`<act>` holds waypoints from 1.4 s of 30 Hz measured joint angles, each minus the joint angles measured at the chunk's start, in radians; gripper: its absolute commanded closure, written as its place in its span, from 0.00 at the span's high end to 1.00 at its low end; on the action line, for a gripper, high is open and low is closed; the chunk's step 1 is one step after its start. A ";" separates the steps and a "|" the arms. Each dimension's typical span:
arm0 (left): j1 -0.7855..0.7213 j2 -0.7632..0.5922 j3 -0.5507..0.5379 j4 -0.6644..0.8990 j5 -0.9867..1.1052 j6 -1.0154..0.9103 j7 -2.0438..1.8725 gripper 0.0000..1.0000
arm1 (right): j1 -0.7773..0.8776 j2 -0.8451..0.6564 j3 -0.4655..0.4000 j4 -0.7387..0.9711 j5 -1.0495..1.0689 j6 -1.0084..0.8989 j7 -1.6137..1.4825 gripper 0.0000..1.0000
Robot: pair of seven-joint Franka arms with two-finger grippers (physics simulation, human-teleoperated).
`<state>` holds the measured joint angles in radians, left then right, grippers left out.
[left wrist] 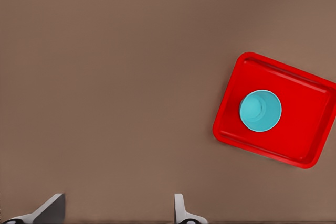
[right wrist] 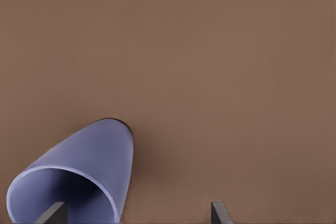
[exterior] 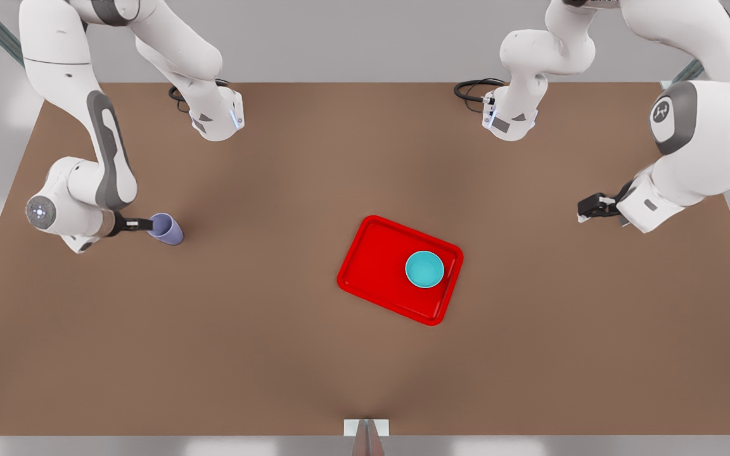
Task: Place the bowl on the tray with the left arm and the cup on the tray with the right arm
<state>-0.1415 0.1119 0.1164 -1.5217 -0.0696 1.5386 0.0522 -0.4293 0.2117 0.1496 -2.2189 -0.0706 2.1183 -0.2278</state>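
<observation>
Bright red tray (exterior: pixel 377 269) lying flat near the middle of the brown counter (exterior: pixel 276 354), turned at a slant. Turquoise bowl (exterior: pixel 424 269) sitting upright inside the tray, toward the end nearer the front view's right; seen again from the left wrist view as bowl (left wrist: pixel 260 110) within tray (left wrist: pixel 299 135).

Lavender cup (exterior: pixel 167 228) standing on the counter at the front view's left, well apart from the tray. Right end effector (exterior: pixel 149 224) at the cup's rim, fingers spread; in the right wrist view one finger (right wrist: pixel 51 213) inside the cup's mouth (right wrist: pixel 73 182), the other finger out over bare counter. Cannot tell whether touching the wall.

Left end effector (exterior: pixel 583 212) hovering at the front view's right, away from the tray, fingers (left wrist: pixel 50 208) spread and holding nothing.

No readable writing, brand or label on tray, bowl or cup.
</observation>
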 measured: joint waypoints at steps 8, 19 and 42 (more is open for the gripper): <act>0.003 0.015 0.000 -0.001 0.019 -0.002 0.000 1.00 | -0.003 -0.003 -0.004 -0.030 0.003 -0.001 -0.005 1.00; 0.003 0.016 0.001 -0.011 0.020 -0.009 -0.002 1.00 | 0.007 0.001 -0.012 -0.068 0.011 0.085 0.001 1.00; 0.002 0.020 0.003 -0.025 0.020 -0.028 0.000 1.00 | 0.030 0.038 -0.012 -0.074 0.011 0.149 0.013 1.00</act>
<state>-0.1398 0.1320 0.1196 -1.5463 -0.0492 1.5110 0.0522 -0.3991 0.2494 0.1377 -2.2933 -0.0598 2.2672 -0.2148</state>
